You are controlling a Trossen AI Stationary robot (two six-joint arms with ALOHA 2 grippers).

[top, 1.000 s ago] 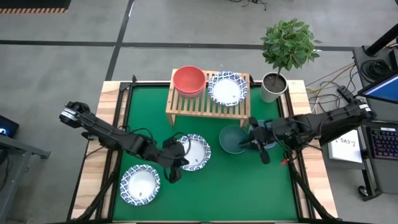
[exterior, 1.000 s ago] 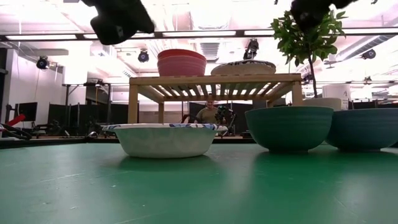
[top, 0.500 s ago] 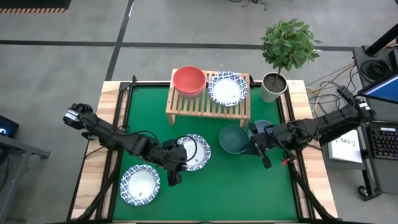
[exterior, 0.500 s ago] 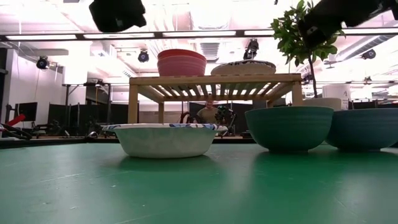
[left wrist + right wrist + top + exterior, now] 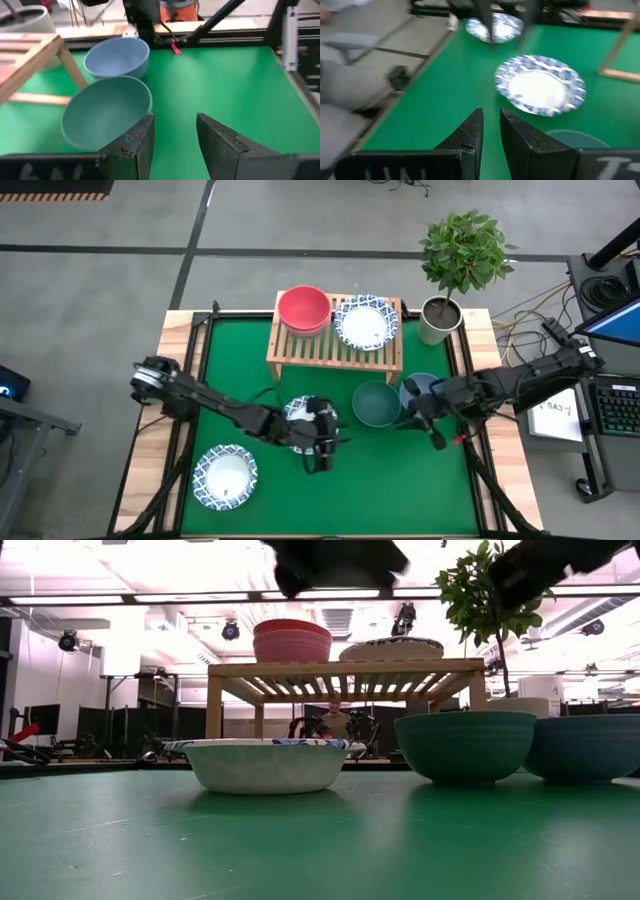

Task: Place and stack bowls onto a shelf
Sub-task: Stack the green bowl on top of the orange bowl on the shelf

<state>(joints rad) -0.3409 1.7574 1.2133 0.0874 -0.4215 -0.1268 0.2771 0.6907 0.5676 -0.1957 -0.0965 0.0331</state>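
Both grippers empty above the bench, two bowls on the shelf, the rest below.

The left gripper point(image 5: 322, 442), jaws apart, hangs beside a patterned bowl point(image 5: 305, 423); the right gripper point(image 5: 432, 423), jaws narrowly parted, sits near the teal bowl point(image 5: 376, 403) and blue bowl point(image 5: 420, 388). The shelf point(image 5: 334, 346) carries the red bowl point(image 5: 303, 308), with a potted plant point(image 5: 442, 318) beside it.

High view straight down over whole desk point(image 5: 400, 480), low view at desk-top level facing the shelf point(image 5: 345, 668) close by, both wrist views looking forward past own fingers, teal bowl point(image 5: 376, 404) shared by all views
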